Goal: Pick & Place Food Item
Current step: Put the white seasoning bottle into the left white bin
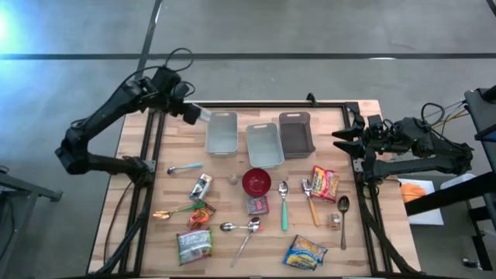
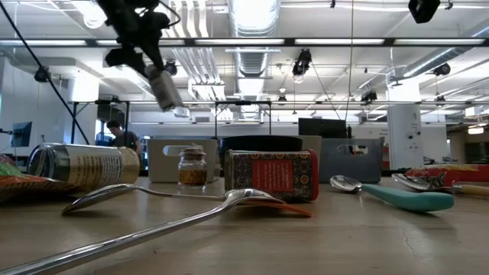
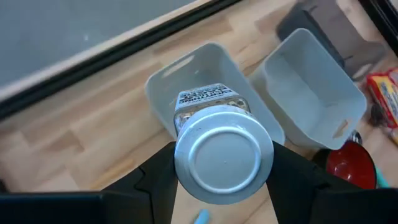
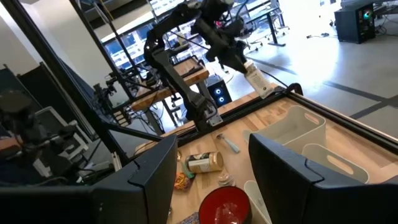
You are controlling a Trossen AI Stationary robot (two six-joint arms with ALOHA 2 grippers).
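Note:
A small clear jar with a silver lid [image 3: 224, 154] and a printed label hangs in the air over the table's far left, beside the left light-grey bin [image 1: 222, 132]. My left gripper [image 1: 186, 111] is shut on it. The jar also shows in the low view [image 2: 164, 88] and in the right wrist view [image 4: 257, 79], tilted below the dark fingers. My right gripper [image 1: 341, 141] waits at the table's right edge, level and open, with nothing between its fingers [image 4: 149, 180]. My left gripper pinches the jar at its lid end [image 3: 181, 163] between its two fingers, one on each side. The fingers slant down from the table's far left. The jar's body reaches out beyond the fingertips, tilted down toward the grey bin, and it is lifted clear of the table.
A second light-grey bin [image 1: 264, 145] and a dark bin [image 1: 295, 132] stand in a row at the back. A red bowl [image 1: 256, 182], a tin [image 1: 201, 187], several spoons, snack packets and a red box [image 2: 271, 175] lie across the middle and near part.

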